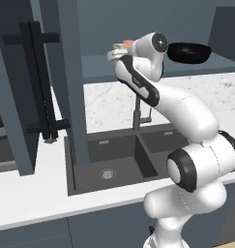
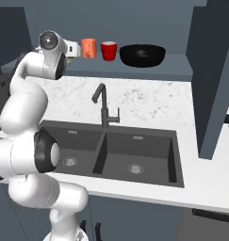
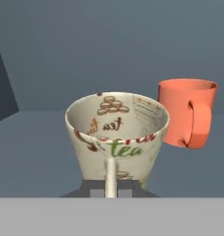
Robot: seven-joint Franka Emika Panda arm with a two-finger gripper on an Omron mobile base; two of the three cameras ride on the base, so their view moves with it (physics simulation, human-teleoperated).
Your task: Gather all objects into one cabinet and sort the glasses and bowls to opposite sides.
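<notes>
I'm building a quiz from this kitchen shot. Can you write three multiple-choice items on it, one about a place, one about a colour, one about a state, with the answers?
1. Where does the black bowl stand?
A. in the sink
B. on the cabinet shelf
C. on the white counter

2. What colour is the cup between the orange cup and the bowl?
A. red
B. blue
C. green

3. How does the beige tea mug stand in the hand view?
A. upside down
B. lying on its side
C. upright, mouth open upward

Answers: 1 B, it rests on the cabinet shelf above the counter. 2 A, the right base view shows it red. 3 C, its printed inside is visible from above.
</notes>
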